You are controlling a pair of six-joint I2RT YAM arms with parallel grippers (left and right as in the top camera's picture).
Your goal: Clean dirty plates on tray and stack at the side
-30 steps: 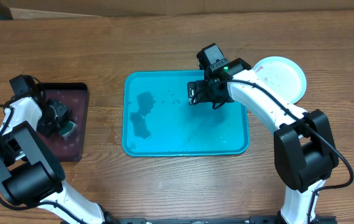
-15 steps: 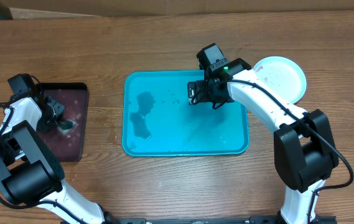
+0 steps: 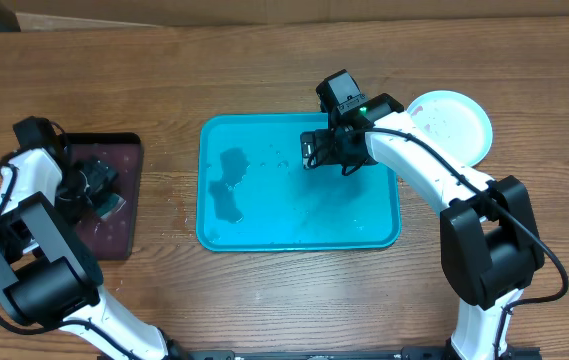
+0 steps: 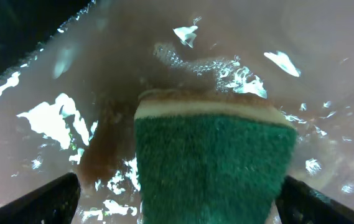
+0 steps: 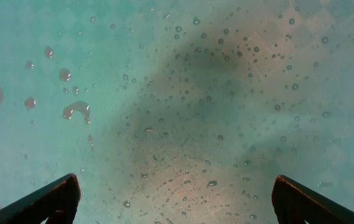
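Observation:
The turquoise tray (image 3: 264,225) lies mid-table, wet and with no plates on it. The plates (image 3: 456,122) are piled on the table to its right, a pale one on top with small dark specks. My right gripper (image 3: 316,150) hangs over the tray's far right part. In the right wrist view it (image 5: 177,199) is open over the beaded tray floor (image 5: 183,93), with nothing between its fingers. My left gripper (image 3: 96,188) is over the maroon tray (image 3: 114,235). Its jaws (image 4: 177,202) stand wide around a green sponge (image 4: 214,162) lying on the wet floor.
The small maroon tray with a black rim (image 3: 132,142) sits at the left, its floor wet and smeared brown (image 4: 102,155). Cardboard (image 3: 264,8) lines the table's far edge. Bare wooden table (image 3: 294,300) lies in front of the tray.
My left gripper's jaws closed on the sponge and have now spread wide again, leaving it on the maroon tray. The right arm has not moved.

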